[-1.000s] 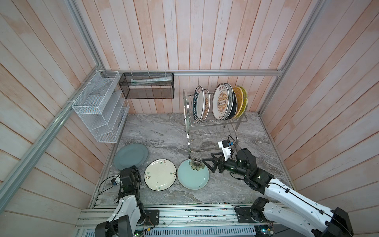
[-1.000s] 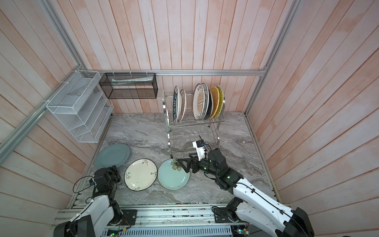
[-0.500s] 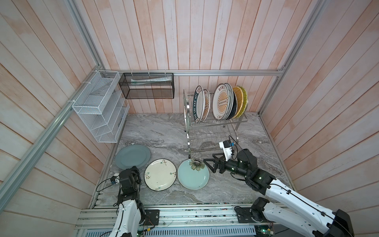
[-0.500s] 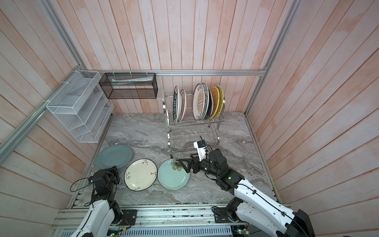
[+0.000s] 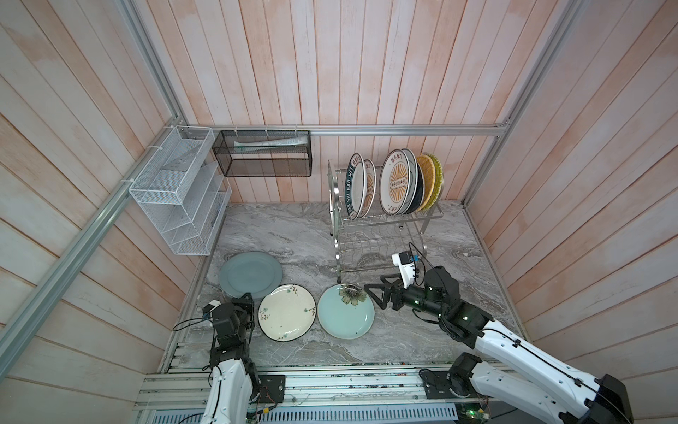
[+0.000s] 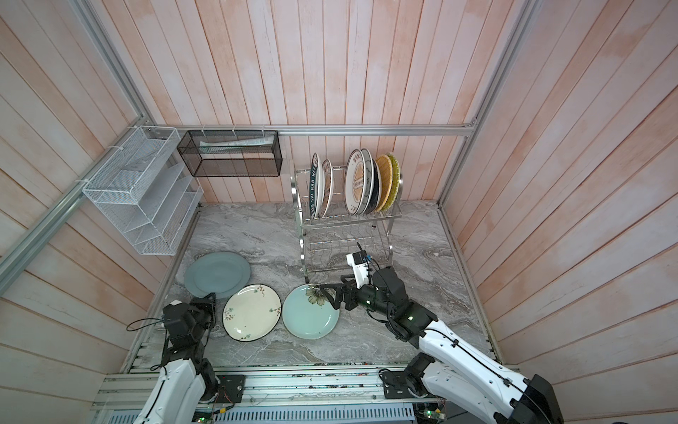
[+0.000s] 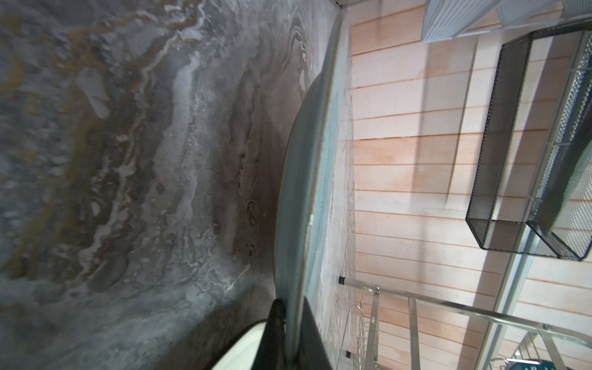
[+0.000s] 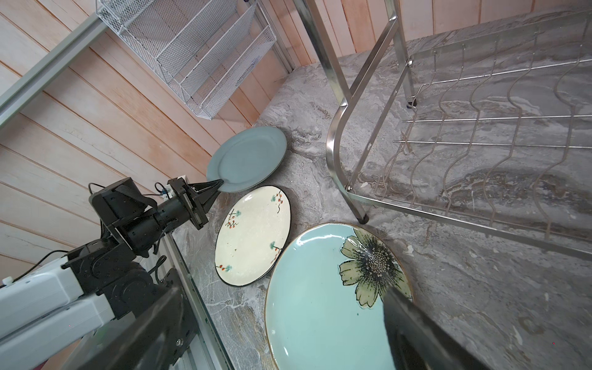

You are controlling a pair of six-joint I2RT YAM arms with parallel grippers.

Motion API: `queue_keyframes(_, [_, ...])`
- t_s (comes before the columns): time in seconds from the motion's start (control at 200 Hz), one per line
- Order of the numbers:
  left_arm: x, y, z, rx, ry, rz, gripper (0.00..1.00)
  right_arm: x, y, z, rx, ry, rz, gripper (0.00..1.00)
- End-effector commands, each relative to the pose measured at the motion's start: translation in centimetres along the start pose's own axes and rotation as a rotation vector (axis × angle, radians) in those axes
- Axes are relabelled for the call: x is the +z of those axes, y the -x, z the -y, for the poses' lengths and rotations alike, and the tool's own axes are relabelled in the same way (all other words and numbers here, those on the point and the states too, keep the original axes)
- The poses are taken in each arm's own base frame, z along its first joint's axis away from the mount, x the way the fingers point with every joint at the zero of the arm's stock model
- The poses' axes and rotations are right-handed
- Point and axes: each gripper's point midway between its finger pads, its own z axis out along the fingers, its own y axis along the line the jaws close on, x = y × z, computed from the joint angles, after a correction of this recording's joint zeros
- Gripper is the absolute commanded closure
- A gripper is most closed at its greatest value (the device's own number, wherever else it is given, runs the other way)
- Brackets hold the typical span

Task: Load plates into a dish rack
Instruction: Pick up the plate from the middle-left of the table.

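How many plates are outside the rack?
3: grey-blue plate farthest left, rim in the left gripper; cream floral plate in the middle; pale blue flower plate beside the rack.

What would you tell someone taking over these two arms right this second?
Left gripper: shut on the near rim of the grey-blue plate.
Right gripper: open, held well above the table, not gripping.
Cream floral plate: flat on the table, untouched.
Done: the upper tier of the dish rack holds a row of plates.
To do: rack these three; the lower tier has free slots.
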Motion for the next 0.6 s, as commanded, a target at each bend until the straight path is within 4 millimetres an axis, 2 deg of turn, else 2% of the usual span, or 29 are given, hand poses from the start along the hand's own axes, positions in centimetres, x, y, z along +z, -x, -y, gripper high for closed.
queue_keyframes(0.0, [-1.4, 1.1, 9.8, 0.133, -0.324, 0.019, 1.00, 0.0, 1.1, -0.3, 0.005, 0.002, 0.024, 0.02])
queue_keyframes(0.295, [-1.9, -0.7, 12.9, 0.213, -0.443, -0.094, 1.00, 0.2, 1.5, -0.6, -0.003, 0.010, 0.020, 0.02])
queue_keyframes(0.595, [-4.2, -3.1, 16.9, 0.293, -0.583, -0.249, 1.00, 0.3, 2.5, -0.1, -0.009, -0.013, 0.022, 0.02])
